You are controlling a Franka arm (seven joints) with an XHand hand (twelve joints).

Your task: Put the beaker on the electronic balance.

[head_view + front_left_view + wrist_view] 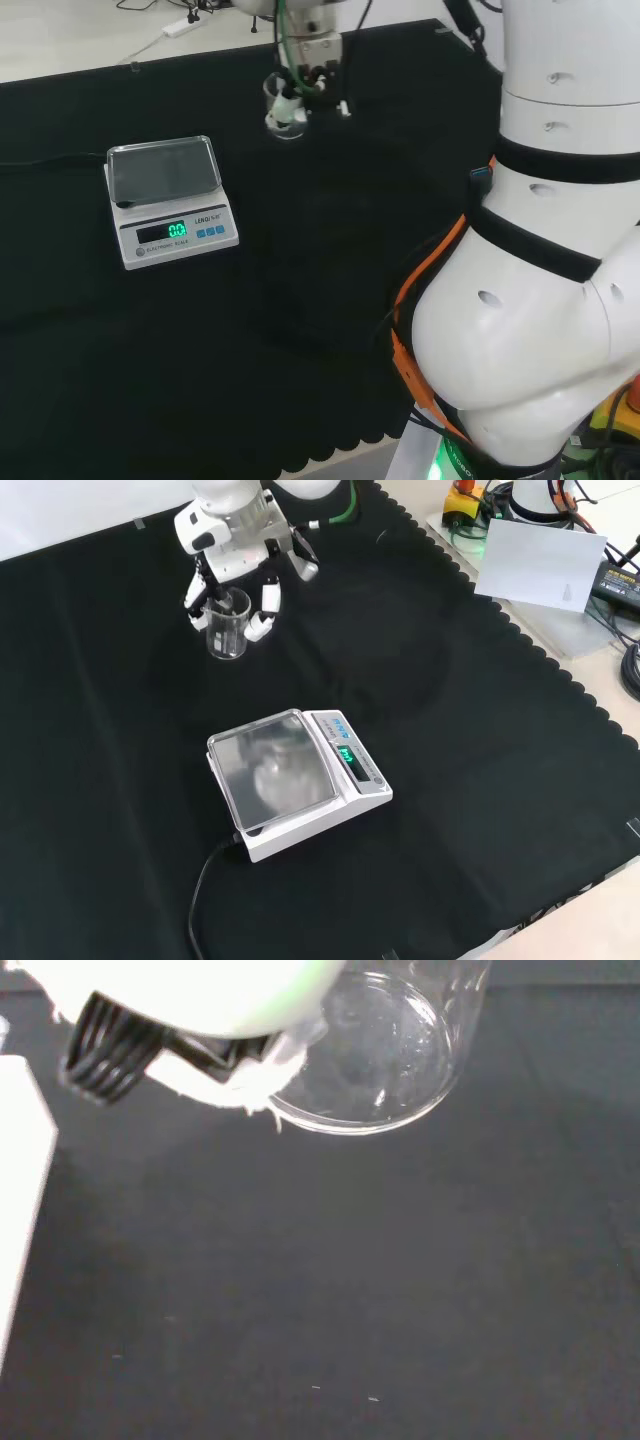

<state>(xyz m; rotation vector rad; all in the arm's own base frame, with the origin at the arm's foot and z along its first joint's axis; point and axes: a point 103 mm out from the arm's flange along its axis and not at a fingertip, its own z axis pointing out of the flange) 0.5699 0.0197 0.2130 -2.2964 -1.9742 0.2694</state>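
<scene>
Front view, nearest: electronic balance [295, 780] on the black-clothed surface [480, 780], pan bare, display lit. Well beyond it — clear glass beaker [228, 628], upright. The hand [235, 540] reaches down over the beaker; fingers [265, 605] curl down on either side of the glass wall; whether they grip it cannot be told.

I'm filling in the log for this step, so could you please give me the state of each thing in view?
Beaker: upright, looks empty, not on the balance.
Balance: switched on, display lit, pan bare.
Hand: over the beaker, fingers down around it; whether they grip it cannot be told.
Cloth: spread flat over the bench.
</scene>
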